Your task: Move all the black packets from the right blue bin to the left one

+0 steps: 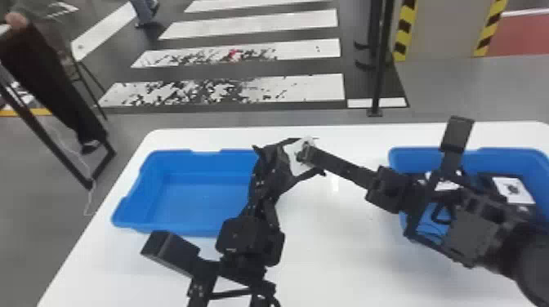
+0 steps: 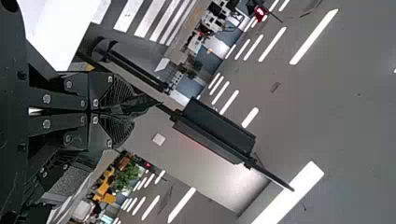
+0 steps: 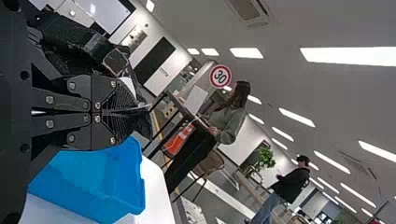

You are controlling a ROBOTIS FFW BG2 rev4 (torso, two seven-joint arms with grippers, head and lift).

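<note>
Black packet (image 1: 295, 160), creased, white-labelled, pinched by both left tool (image 1: 282, 163) and right tool (image 1: 305, 153)

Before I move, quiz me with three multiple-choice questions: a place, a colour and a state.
1. Where does the black packet with the white patch lie?
A) on the floor
B) in the right bin
C) in the left bin

2. What colour is the tabletop?
A) white
B) green
C) red

3. How is the left bin?
A) covered by a lid
B) upside down
C) upright and open-topped

Right letters:
1: B, its patch shows within that bin's blue walls.
2: A, the surface under and between the bins is white.
3: C, its inner floor and walls can be seen from above.
</note>
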